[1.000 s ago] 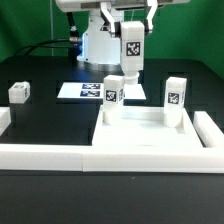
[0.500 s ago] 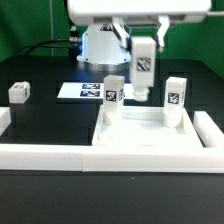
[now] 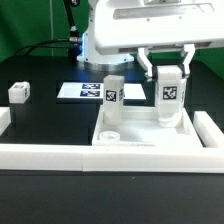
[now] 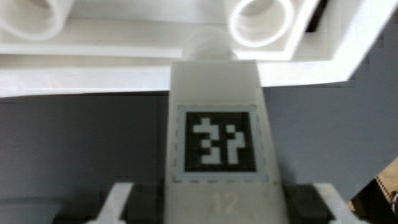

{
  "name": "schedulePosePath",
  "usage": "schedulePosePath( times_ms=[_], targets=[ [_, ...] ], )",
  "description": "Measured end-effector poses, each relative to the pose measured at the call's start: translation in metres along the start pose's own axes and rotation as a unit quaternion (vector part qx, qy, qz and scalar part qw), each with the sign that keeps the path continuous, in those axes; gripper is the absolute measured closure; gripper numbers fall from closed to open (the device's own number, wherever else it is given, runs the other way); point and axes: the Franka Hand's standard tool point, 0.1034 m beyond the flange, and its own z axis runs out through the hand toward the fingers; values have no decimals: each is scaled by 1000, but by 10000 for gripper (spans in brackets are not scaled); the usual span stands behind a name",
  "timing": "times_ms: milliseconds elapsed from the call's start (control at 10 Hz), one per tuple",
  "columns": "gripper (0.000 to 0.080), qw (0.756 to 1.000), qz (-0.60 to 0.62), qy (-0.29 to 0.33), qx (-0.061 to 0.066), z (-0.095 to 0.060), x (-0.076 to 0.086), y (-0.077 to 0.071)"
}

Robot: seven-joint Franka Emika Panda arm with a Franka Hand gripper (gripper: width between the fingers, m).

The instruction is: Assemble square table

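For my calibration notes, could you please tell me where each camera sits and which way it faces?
Exterior view: off the arm, facing it across the table; shows the arm, tool and tabletop.
Wrist view: on the wrist, looking along the gripped leg to the tabletop; only fingers show.
Both show the leg and tabletop.
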Motion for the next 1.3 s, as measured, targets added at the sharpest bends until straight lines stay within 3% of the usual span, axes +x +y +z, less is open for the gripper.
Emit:
schedulePosePath(
  times_ms=[200,700,800,1000,1300],
  targets=[
    [508,1000,18,-7,11,-4,-1,-18],
    [508,1000,22,-10,8,0,-4,-13],
    [508,1000,16,8,-3,1,-8,-15],
    [508,1000,7,6,-11,13,-14,-15],
    [508,1000,6,8,-15,17,-16,-13]
  ],
)
